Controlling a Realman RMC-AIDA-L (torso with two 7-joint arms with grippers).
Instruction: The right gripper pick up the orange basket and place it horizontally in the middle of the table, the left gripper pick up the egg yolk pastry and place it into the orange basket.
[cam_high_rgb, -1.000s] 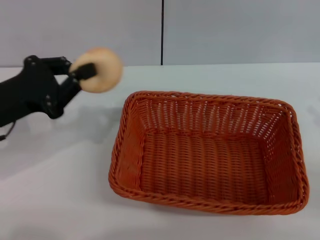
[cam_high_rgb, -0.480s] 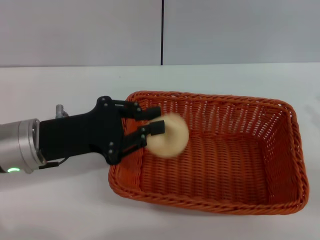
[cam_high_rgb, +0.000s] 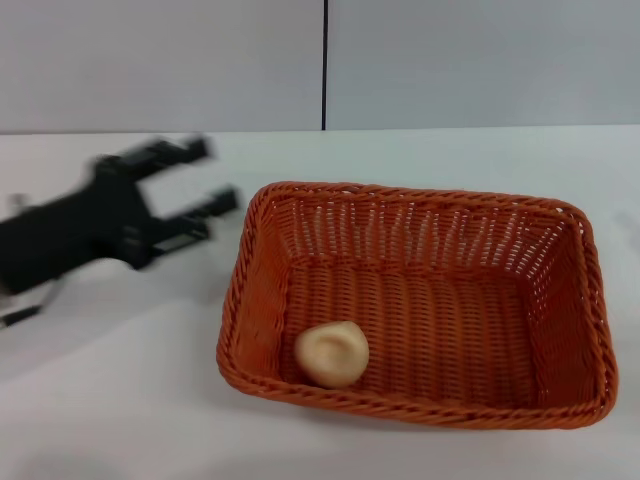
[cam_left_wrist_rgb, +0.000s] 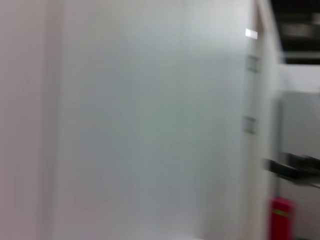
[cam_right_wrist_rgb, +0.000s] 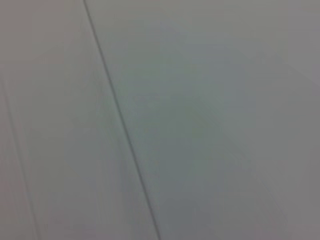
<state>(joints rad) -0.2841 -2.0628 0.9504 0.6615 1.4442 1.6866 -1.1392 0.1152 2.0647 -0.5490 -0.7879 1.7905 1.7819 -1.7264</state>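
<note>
— How is the small pale tan domed egg yolk pastry (cam_high_rgb: 332, 354) seen?
— Smooth, unlabelled, lying lower left inside the orange woven basket (cam_high_rgb: 255, 262). The black left gripper (cam_high_rgb: 211, 177), upper left, is held open-jawed, empty.

Your head camera looks forward and down from above the wide white matte table (cam_high_rgb: 120, 400), close enough that the rectangular orange woven basket (cam_high_rgb: 590, 330) fills much of the frame, with a grey wall behind. Your left wrist camera faces a pale wall panel and a small red object (cam_left_wrist_rgb: 281, 212) off to the side. Your right wrist camera faces plain grey wall with one dark seam (cam_right_wrist_rgb: 120, 120). Neither wrist view shares the tabletop with the head view.
</note>
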